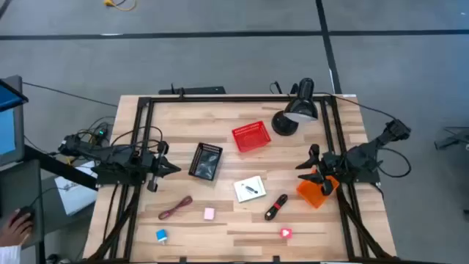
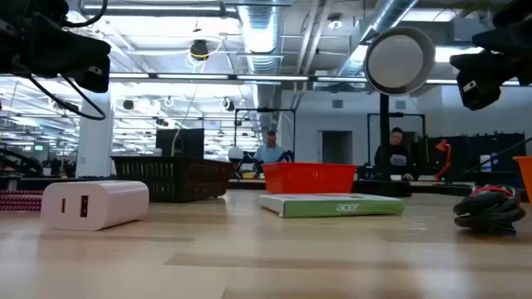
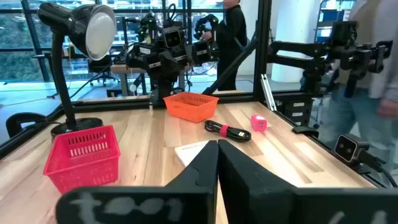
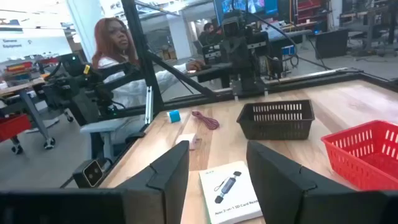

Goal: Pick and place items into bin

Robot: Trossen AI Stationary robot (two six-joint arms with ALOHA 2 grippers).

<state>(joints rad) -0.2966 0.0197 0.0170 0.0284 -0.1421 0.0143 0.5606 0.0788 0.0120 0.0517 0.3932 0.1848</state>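
The high view is looking straight down on the whole wooden table (image 1: 234, 165) from well above. The low view is sitting at tabletop height, facing level across the boards into the room, very near the white charger block (image 2: 93, 203) at lower left. The left wrist view is facing across the table toward the right arm; the right wrist view is facing back toward the left arm. All four are sharing the red basket (image 1: 250, 136) (image 2: 309, 177) (image 3: 83, 156) (image 4: 367, 153).
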